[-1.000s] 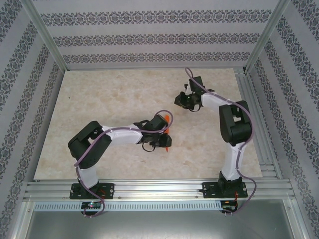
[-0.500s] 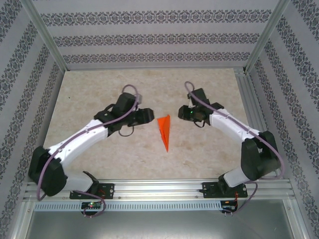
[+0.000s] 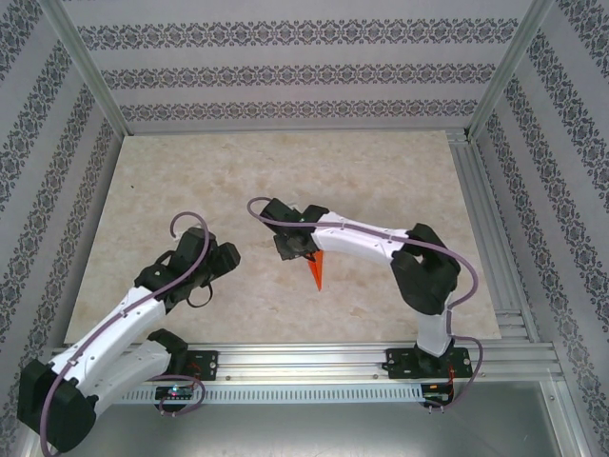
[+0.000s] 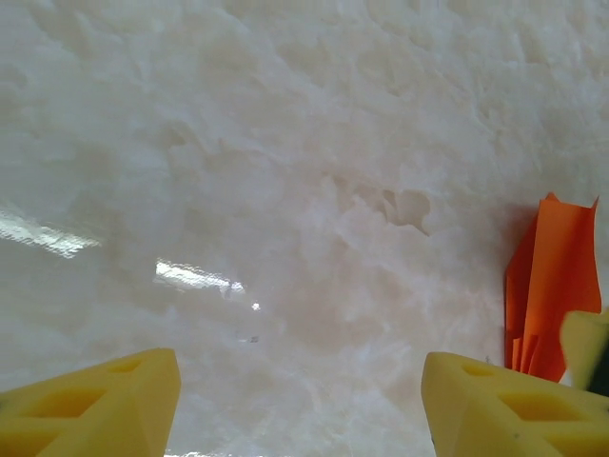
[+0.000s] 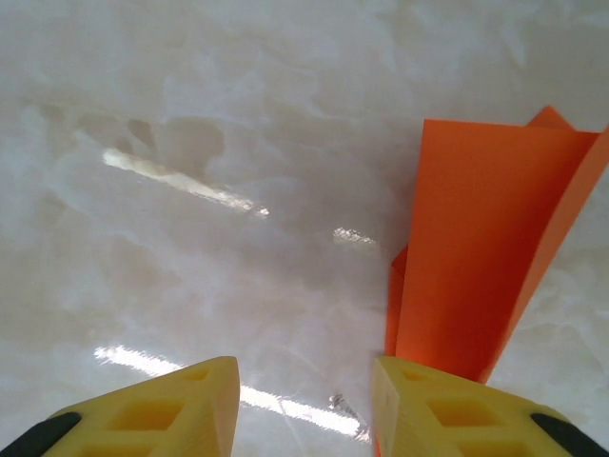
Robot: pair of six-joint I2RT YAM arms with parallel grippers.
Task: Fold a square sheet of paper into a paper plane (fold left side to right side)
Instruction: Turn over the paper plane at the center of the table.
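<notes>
Here right gripper (image 3: 290,246) hides paper plane (image 3: 318,272) wide end; left gripper (image 3: 223,259) apart.

You have a pale marbled table (image 3: 190,190) boxed in by walls (image 3: 285,81) papered in grey floral stripes. Aluminium posts (image 3: 84,67) rise at the back corners, slotted rails (image 3: 304,360) run along the near edge, and glare streaks (image 4: 195,276) shine on the tabletop.
</notes>
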